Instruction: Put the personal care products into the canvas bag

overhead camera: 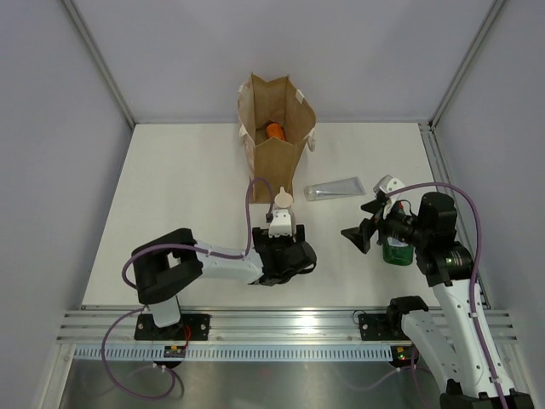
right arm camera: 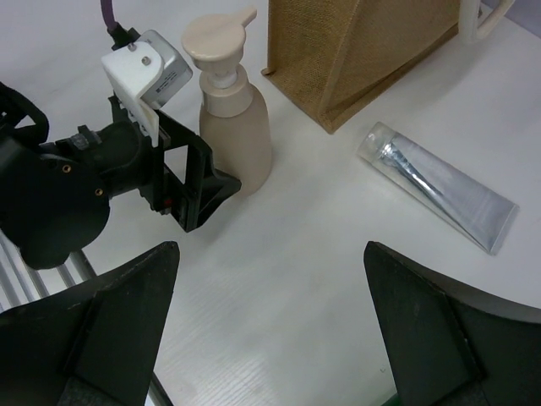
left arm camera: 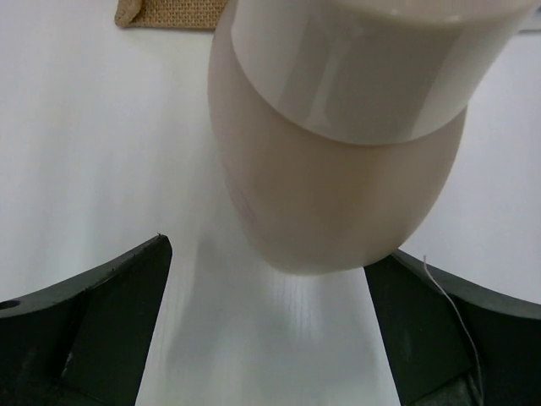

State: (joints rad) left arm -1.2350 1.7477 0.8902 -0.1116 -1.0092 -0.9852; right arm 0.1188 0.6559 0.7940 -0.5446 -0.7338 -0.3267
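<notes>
The tan canvas bag (overhead camera: pixel 274 141) stands open at the back, with an orange bottle (overhead camera: pixel 275 130) inside it. A beige-pink pump bottle (overhead camera: pixel 282 203) stands upright in front of the bag. My left gripper (overhead camera: pixel 281 225) is open, its fingertips on either side of the bottle's base (left arm camera: pixel 338 178); no contact shows. The silver tube (overhead camera: pixel 334 189) lies flat to the bag's right. My right gripper (overhead camera: pixel 361 230) hangs open over bare table with nothing in it. A dark green bottle (overhead camera: pixel 396 250) is partly hidden under the right arm. The right wrist view shows the pump bottle (right arm camera: pixel 234 127), tube (right arm camera: pixel 441 188) and bag (right arm camera: pixel 355 59).
An aluminium rail (overhead camera: pixel 272 325) runs along the near table edge. Grey enclosure walls with metal posts (overhead camera: pixel 98 60) close in the left, right and back. The bag's whitish handle (right arm camera: pixel 482 19) hangs on its side.
</notes>
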